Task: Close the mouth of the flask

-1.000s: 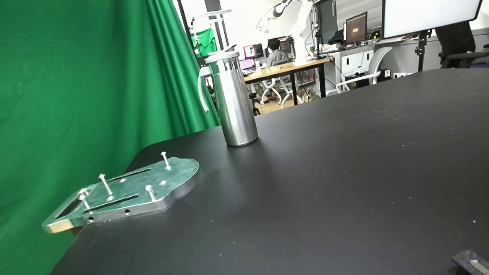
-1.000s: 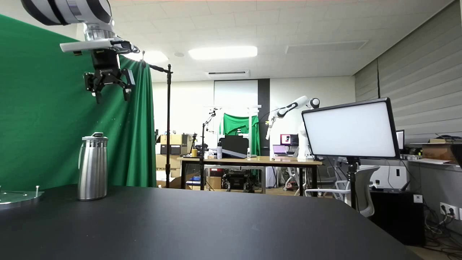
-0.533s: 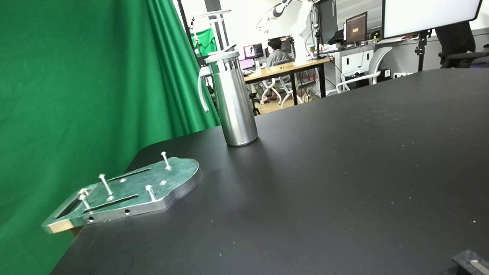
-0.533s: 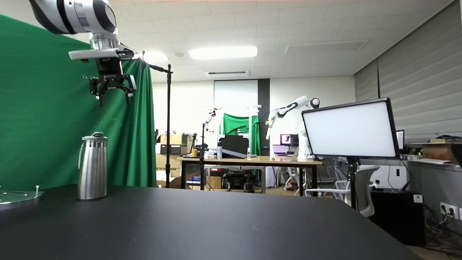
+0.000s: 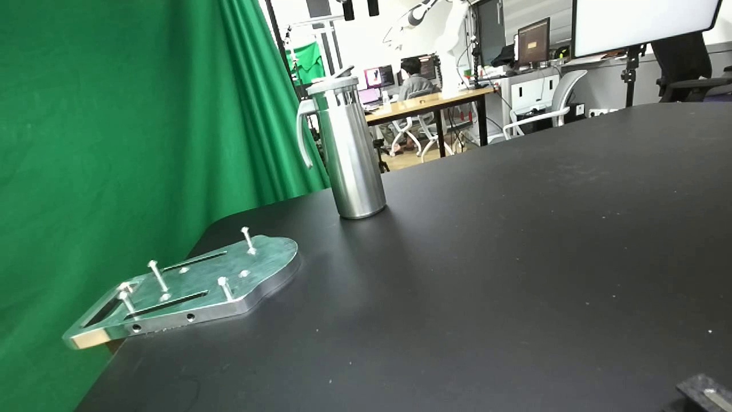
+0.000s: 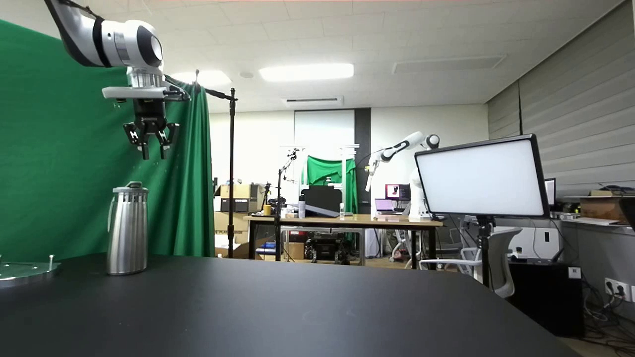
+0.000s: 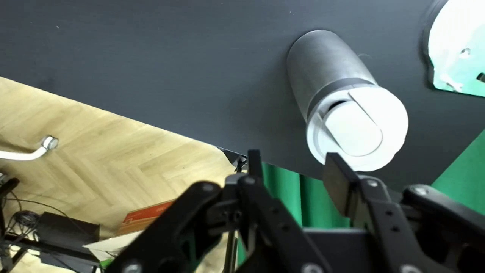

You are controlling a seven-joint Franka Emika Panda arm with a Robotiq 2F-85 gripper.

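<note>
I look down on a black table [image 7: 170, 57] dotted with pale specks [image 5: 709, 332]. A silver flask [image 5: 355, 154] stands upright on it, near an edge. Apart from the flask lies a slotted metal plate [image 5: 194, 280], bolts [image 5: 223, 281] standing up from it; in an exterior view I see its end jut past the table's edge.

Black table [image 6: 317, 312] fills the foreground. Green curtain [image 6: 59, 163] hangs at left. Far wall [image 6: 446, 119] is white; right wall [image 6: 570, 99] grey, ribbed horizontally. Ceiling [image 6: 357, 29] pale, panelled, with a bright rectangular lamp [image 6: 307, 72]. Far: wood-topped table [image 6: 357, 221], cardboard boxes [image 6: 221, 221] to its left. Right: black-framed white panel [image 6: 481, 178] on a stand [image 6: 485, 263], pale chair [image 6: 503, 277] behind. Wrist view shows herringbone wood floor [image 7: 151, 159].
</note>
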